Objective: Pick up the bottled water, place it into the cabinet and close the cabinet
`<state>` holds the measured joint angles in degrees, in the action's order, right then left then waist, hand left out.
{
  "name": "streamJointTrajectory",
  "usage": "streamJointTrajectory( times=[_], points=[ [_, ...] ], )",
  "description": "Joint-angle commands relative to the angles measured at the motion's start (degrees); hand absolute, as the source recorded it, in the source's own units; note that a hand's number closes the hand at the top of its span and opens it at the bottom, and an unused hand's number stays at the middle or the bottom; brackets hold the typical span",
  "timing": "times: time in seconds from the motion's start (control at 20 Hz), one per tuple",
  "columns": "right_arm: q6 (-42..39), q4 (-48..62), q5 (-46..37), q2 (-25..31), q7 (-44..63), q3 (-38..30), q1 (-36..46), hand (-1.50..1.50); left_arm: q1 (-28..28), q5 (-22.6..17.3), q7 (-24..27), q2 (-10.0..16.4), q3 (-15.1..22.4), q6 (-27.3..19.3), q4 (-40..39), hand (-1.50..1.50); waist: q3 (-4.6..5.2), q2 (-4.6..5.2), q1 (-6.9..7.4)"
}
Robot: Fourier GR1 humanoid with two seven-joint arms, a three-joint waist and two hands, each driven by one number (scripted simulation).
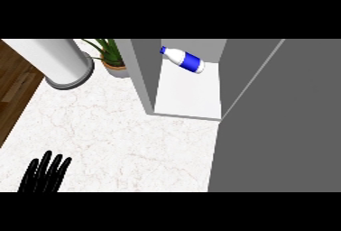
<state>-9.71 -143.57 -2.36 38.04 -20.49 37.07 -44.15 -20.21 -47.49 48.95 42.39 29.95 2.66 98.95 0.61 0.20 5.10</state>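
The bottled water [184, 59], white with a blue cap and blue label, lies tilted on its side at the back of the grey cabinet's [142, 76] white shelf [186, 94]. The cabinet's grey door [279, 122] stands open, swung out toward me and filling the right side of the view. My left hand [45, 175] rests at the lower left edge with its fingers straight and pointing up, holding nothing. My right hand does not show anywhere; the door covers the area where it might be.
A white cylindrical appliance [65, 63] stands at the back left on the marble counter [113, 140]. A potted green plant [112, 56] sits beside the cabinet's left wall. Wooden floor [13, 81] shows past the counter's left edge.
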Motion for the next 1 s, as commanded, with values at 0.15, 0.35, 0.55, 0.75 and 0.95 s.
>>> streamJointTrajectory(
  times=[0.15,0.35,0.55,0.75,0.95],
  points=[
    [-4.5,-5.8,-3.5,1.0,13.5,6.4,13.3,1.5,-3.0,-2.2,0.7,6.8,-3.8,5.7,3.0,-1.5,-0.06,0.57,2.16],
    [-5.3,-2.7,-2.1,-0.4,17.5,6.9,20.9,1.5,-2.9,-2.3,1.5,7.8,-4.9,8.1,0.1,-1.5,0.3,1.06,3.76],
    [-4.9,0.2,-0.7,-2.1,21.0,7.5,25.9,1.5,-3.6,-3.0,2.0,8.6,-6.0,8.5,0.9,-1.5,0.39,1.06,4.89],
    [-3.2,2.2,1.9,-6.1,24.4,8.6,29.4,1.5,-3.8,-3.5,2.2,9.6,-6.4,10.8,0.2,-1.5,0.5,1.35,4.81],
    [-2.4,4.6,4.0,-8.9,27.2,8.0,32.3,1.5,-3.7,-3.3,2.6,10.5,-7.3,11.8,-0.3,-1.5,0.5,1.71,5.44]
  ],
)
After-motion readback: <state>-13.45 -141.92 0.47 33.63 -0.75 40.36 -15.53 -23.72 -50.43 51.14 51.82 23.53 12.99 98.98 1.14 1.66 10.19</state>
